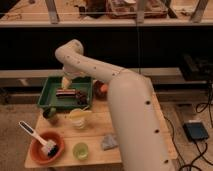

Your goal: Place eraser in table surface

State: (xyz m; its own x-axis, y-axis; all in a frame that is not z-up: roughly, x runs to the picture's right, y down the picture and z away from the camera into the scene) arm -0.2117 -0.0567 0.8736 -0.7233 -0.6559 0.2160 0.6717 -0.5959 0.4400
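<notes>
Eraser [65,93] lies inside the green tray [47,93], at the upper left of the desk [97,131]. The gripper [66,82] hangs above it. Whether its grip is spread or closed, I cannot tell.

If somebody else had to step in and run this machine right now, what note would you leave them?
Gripper: high over the green tray, above the eraser. Whether it has hold of the eraser cannot be told.
Eraser: in the tray, not on the table surface.
Done: the arm is above the eraser, and nothing is placed yet.
Left: lift the eraser out of the tray and set it on bare wood, probably in front of the tray.
</notes>
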